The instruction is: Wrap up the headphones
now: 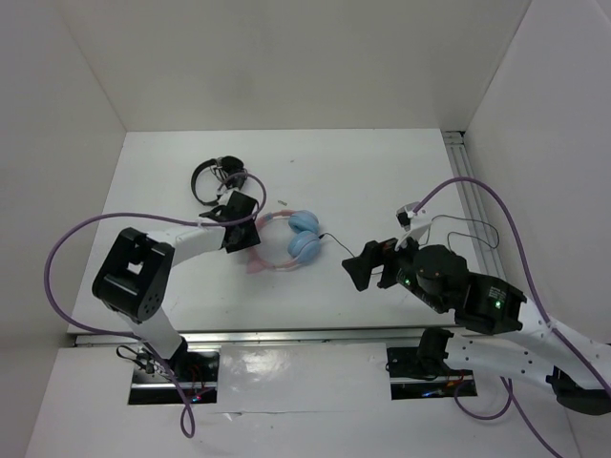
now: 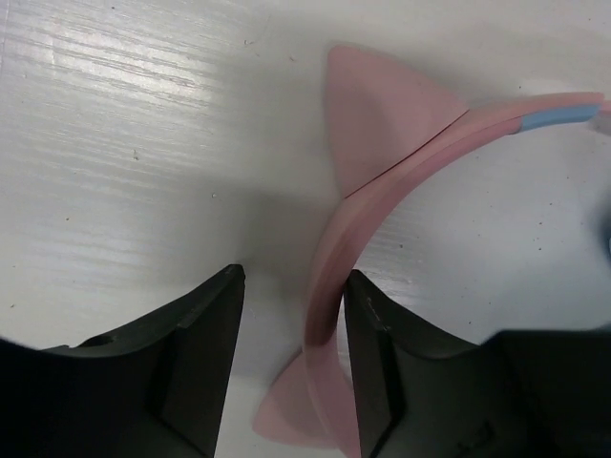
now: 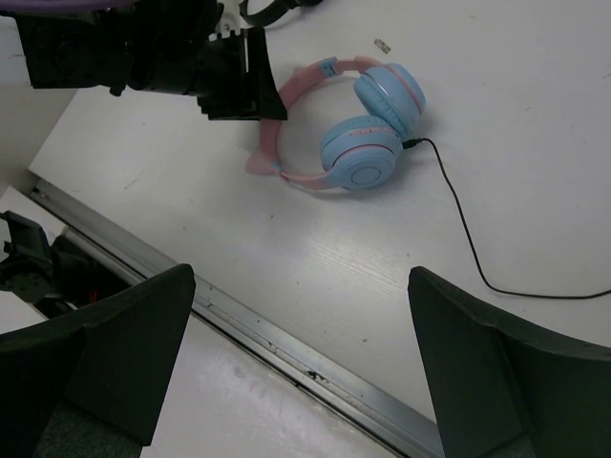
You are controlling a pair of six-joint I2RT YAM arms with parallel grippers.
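You see the headphones [image 1: 304,246] lying flat mid-way across the white table [image 1: 382,172], white walls [image 1: 286,57] around it. Your left gripper [image 2: 291,286] reaches low, half-spread astride the pink headband [image 2: 329,277]; one finger touches it, with no clamp. Your right gripper [image 3: 301,277] hovers nearby, spread wide, empty

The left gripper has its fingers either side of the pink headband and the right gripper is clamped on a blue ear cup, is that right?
Not quite. The right gripper holds nothing: the right wrist view shows it wide open, apart from the blue ear cups. The left gripper does have its fingers either side of the pink headband.
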